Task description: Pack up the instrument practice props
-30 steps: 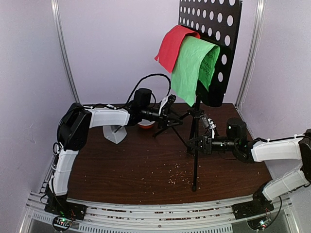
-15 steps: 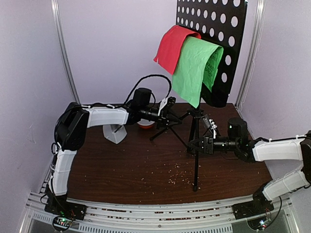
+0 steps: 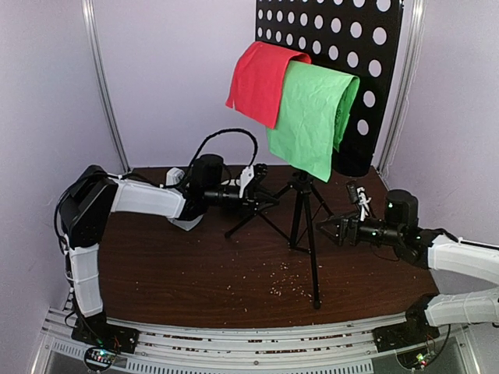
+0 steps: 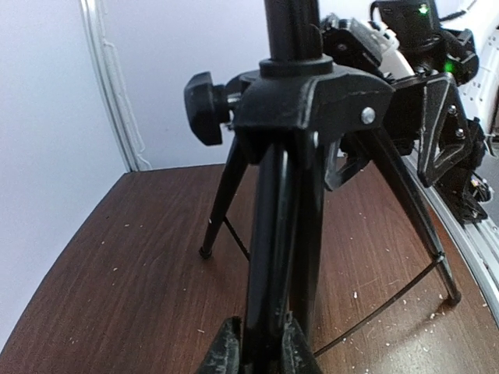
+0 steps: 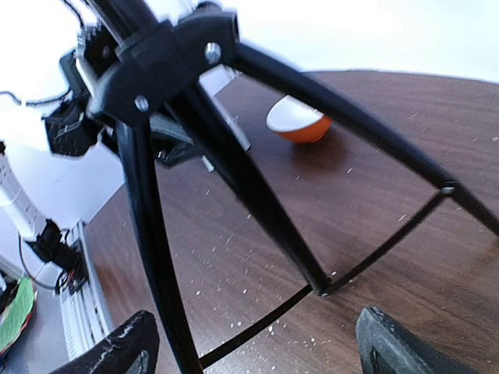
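Note:
The black tripod music stand (image 3: pixel 303 222) stands mid-table, its perforated desk (image 3: pixel 366 47) high at the right. A red page (image 3: pixel 257 82) and a green page (image 3: pixel 312 117) hang over the desk's edge. My left gripper (image 3: pixel 261 199) is shut on one tripod leg (image 4: pixel 273 249), just below the hub (image 4: pixel 312 101). My right gripper (image 3: pixel 329 228) hangs open to the right of the pole, touching nothing. Its fingers (image 5: pixel 125 351) are spread wide, with the legs (image 5: pixel 257 202) beyond them. A white piece of the metronome (image 3: pixel 189 224) peeks out below my left forearm.
A small white-and-orange bowl (image 5: pixel 300 125) sits on the table behind the tripod. Crumbs speckle the brown tabletop (image 3: pixel 234 273). Pale lavender walls close in the table on three sides, with metal rails (image 3: pixel 234 343) along the near edge.
My right gripper has let go of the stand's pole, opened wide and drawn back to the right. The stand and its pages have shifted left with my left arm.

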Robot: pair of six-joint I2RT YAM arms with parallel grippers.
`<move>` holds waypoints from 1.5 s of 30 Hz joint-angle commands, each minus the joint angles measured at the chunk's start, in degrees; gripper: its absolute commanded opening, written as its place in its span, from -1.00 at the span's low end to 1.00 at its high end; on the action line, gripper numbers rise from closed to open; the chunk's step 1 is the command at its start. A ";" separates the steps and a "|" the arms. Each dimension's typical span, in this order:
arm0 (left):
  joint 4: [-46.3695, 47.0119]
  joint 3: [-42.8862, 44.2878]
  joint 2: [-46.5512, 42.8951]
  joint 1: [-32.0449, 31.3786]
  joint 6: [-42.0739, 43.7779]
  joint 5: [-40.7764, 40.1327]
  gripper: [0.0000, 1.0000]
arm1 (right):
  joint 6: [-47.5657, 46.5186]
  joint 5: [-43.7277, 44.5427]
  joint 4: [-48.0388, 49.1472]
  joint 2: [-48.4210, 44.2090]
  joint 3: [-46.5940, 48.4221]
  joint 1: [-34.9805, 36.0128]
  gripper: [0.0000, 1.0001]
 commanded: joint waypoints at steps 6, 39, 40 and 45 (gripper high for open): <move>10.38 -12.41 -8.69 -3.90 -21.30 -31.18 -1.00 | 3.34 18.80 0.35 -11.55 -4.65 2.92 0.83; -1.56 -1.74 -0.12 -16.83 -29.09 -68.46 -1.00 | 8.34 46.13 6.52 -5.97 -5.37 15.73 0.80; -1.87 -1.43 0.04 -16.98 -28.78 -68.62 -1.00 | 8.27 46.21 6.47 -5.97 -5.38 15.76 0.80; -5.27 1.77 1.83 -17.64 -27.21 -69.16 -1.00 | 8.25 46.48 6.16 -5.91 -5.33 15.77 0.80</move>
